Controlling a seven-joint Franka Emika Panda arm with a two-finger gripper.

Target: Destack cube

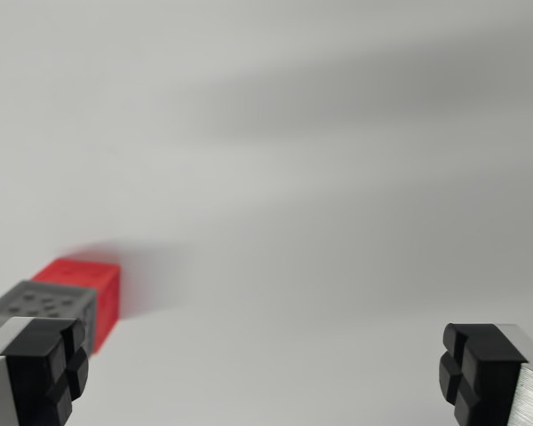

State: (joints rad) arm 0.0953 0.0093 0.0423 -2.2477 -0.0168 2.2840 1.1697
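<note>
A red cube (87, 288) rests on the white surface at the wrist view's lower left. A grey cube (43, 306) with small holes in its top sits against it, nearer the camera, partly hidden by my left finger. Whether the grey cube is on top of the red one or beside it I cannot tell. My gripper (262, 373) is open, with its black fingertips (46, 368) wide apart at the bottom corners. Nothing lies between the fingers. Both cubes are left of the gap, just beyond the left finger.
A plain white surface (320, 222) fills the view. Soft grey shadow bands cross its upper right.
</note>
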